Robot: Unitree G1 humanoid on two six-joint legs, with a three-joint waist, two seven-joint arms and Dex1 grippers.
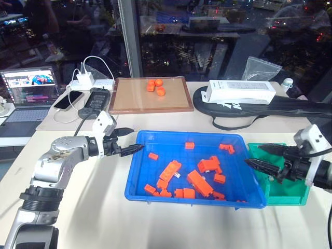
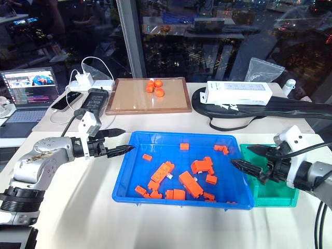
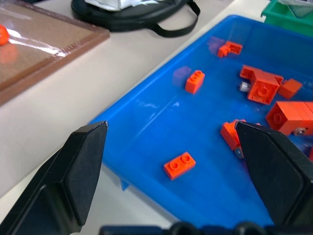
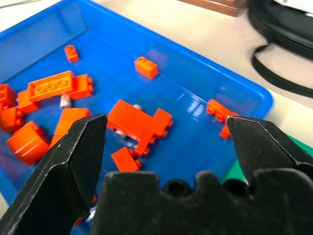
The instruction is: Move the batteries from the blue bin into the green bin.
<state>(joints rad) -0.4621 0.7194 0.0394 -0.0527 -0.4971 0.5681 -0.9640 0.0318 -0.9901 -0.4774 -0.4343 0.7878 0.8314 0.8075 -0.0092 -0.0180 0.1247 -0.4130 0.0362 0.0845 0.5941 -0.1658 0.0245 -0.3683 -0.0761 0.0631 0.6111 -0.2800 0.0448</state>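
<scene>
Batteries (image 4: 64, 101) among bricks (image 1: 199, 182) in blue bin (image 1: 136, 171), both grippers (image 1: 129, 141) (image 1: 263, 156) spread — empty

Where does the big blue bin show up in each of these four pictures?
Left eye view: blue bin at centre.
Right eye view: bin at centre.
Left wrist view: bin close up, straight ahead.
Right wrist view: bin close up, straight ahead.
Shared landmark: black bag beyond the bin.

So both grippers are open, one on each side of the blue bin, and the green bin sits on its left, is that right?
Not quite: the green bin sits at the blue bin's right side, as the left eye view shows. The left gripper and right gripper are open, one on each side.
</scene>
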